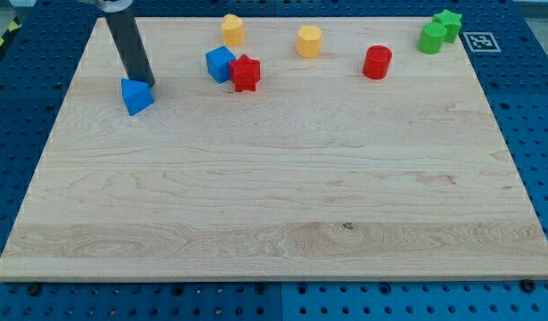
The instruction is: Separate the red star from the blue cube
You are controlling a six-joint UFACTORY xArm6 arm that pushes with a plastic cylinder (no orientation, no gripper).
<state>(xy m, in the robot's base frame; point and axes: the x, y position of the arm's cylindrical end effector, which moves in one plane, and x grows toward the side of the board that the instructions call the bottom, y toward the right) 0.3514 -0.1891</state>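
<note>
Camera view was the only angle on offer, so here's what it showed. The tip (pixel 144 83) sat near the view's top left of the board (pixel 274 223), just above a blue wedge-ish block (pixel 136 96), touching it or close to it, hard to call. It's a bare rod, so nothing to open or close and it held nothing.

The red star (pixel 245 72) was pressed right up against the blue cube (pixel 220 64), star on the view's right side of the cube and a touch lower. Both lay off toward the view's right of the tip, slightly higher up.

Big catch, in my judgement: the cube stood between the tip and the star, so a straight shove rightward would probably push both together. The rod likely needed to come around and attack the seam from the top or bottom.

Two yellow blocks (pixel 233 29) (pixel 309 41), a red cylinder (pixel 377 62) and two green blocks (pixel 439 31) sat further along the top.
</note>
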